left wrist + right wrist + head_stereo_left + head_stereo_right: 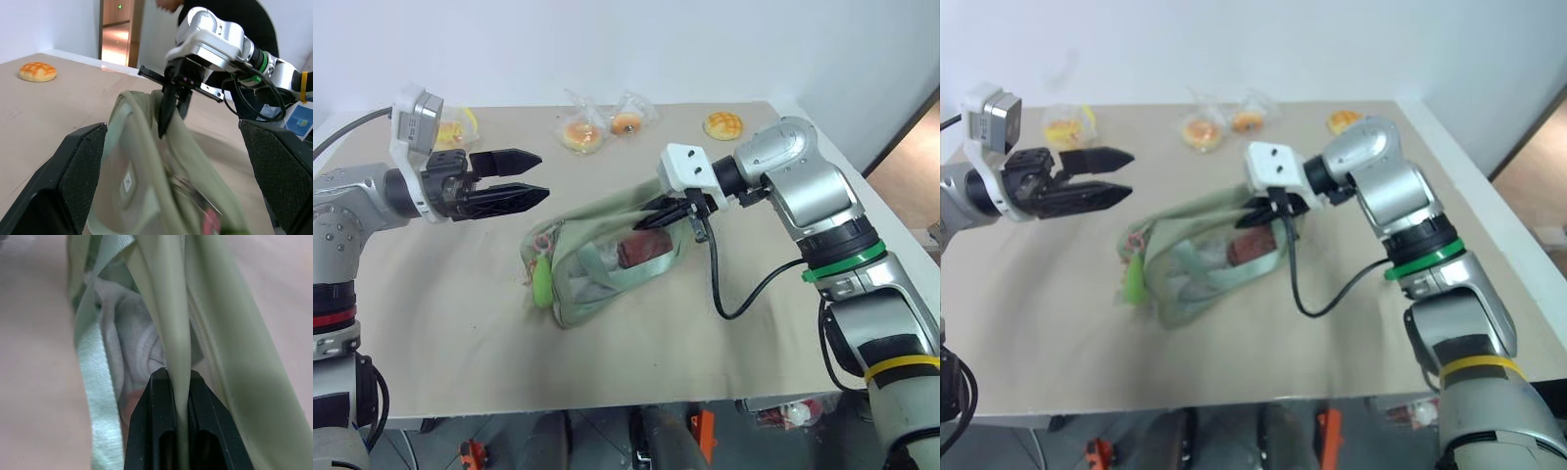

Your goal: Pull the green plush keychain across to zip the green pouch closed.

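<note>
Right wrist view: right gripper (178,377) clamped on a fold of the pouch (607,257) mid-desk, likely anchoring it against the zip pull. Keychain (540,282) hangs at the pouch's left end; left gripper (530,176) hovers nearby, fingers apart.

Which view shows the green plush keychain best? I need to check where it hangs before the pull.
The left eye view: the green plush keychain hangs whole at the green pouch's left end, unobstructed. The right eye view shows it equally whole. The left wrist view catches just a blurred edge; the right wrist view shows pouch fabric instead.
</note>
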You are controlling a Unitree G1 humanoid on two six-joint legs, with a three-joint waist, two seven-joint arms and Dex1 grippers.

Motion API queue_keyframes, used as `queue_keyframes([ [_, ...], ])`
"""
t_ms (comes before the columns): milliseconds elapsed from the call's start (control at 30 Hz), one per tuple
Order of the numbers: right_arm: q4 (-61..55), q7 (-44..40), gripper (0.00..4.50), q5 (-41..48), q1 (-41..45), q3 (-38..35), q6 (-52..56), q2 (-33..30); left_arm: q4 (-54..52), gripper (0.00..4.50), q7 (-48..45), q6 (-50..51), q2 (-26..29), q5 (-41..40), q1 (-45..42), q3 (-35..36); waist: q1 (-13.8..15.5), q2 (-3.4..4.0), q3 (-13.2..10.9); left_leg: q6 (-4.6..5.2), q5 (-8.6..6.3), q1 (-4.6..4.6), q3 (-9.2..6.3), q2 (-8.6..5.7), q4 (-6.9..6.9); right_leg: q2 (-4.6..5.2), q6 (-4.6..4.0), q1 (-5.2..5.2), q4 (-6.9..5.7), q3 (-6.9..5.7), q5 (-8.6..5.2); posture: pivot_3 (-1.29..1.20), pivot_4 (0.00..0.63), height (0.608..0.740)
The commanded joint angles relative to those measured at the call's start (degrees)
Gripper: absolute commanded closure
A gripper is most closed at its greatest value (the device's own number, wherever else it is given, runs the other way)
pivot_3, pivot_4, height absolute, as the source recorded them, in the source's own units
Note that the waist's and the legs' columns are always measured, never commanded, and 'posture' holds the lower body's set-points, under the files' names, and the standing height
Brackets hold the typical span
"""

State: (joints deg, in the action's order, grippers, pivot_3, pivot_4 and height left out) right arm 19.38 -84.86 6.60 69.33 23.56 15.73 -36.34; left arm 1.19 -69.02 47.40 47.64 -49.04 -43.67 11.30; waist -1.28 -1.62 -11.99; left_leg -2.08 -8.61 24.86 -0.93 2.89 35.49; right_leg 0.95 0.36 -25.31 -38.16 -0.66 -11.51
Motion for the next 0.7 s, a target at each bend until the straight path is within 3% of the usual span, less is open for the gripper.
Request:
queue_keyframes([
  [33,1.25,-0.16,4.48,-1.79,3.2,-2.84,1.93,-2.87,-1.51,0.0,0.58,-0.21,-0.01,-1.13,0.36,2.22,0.11,0.0,0.0,0.0,0.0,0.01,0.01,-0.01,0.01,0.01,-0.01,0.0,0.0,0.0,-0.01,0.0,0.15,0.74],
  [333,1.95,-1.59,4.48,-4.14,5.74,-2.75,0.5,-4.8,-2.23,0.0,1.8,0.02,0.07,-1.93,1.51,2.65,-0.07,0.0,0.0,-0.01,0.0,0.09,0.17,-0.02,0.02,0.03,0.13,-0.11,0.04,0.14,0.06,0.0,0.15,0.74],
  [700,9.09,4.38,4.48,-5.78,7.46,-3.27,1.65,3.24,-3.18,0.0,3.16,0.45,0.36,-2.8,2.64,3.48,-0.37,0.0,0.0,-0.01,0.0,0.02,0.2,0.15,0.0,-0.15,0.06,-0.12,0.02,0.18,0.15,0.0,0.15,0.74],
])
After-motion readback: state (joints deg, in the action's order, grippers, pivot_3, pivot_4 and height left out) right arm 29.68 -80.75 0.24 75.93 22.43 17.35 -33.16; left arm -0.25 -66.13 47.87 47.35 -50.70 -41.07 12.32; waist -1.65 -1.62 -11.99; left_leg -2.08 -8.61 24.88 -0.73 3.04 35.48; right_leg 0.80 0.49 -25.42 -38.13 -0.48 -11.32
